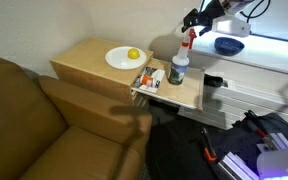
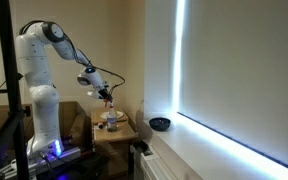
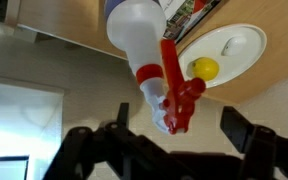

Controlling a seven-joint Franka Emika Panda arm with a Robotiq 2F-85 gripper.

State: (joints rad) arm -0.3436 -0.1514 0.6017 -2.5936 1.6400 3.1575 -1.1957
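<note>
Jaws apart, spray bottle (image 1: 179, 66) upright, head up

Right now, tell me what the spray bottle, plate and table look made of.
The spray bottle: translucent whitish plastic, slightly glossy, with a red moulded trigger head. The plate: smooth and white with a soft sheen, probably ceramic, possibly plastic. The table: light wood or wood-look laminate, matte, with pale tan colouring.

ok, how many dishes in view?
2. A white plate with a yellow fruit on the wooden table, beside the spray bottle; a dark bowl on the windowsill. Others may be hidden.
</note>
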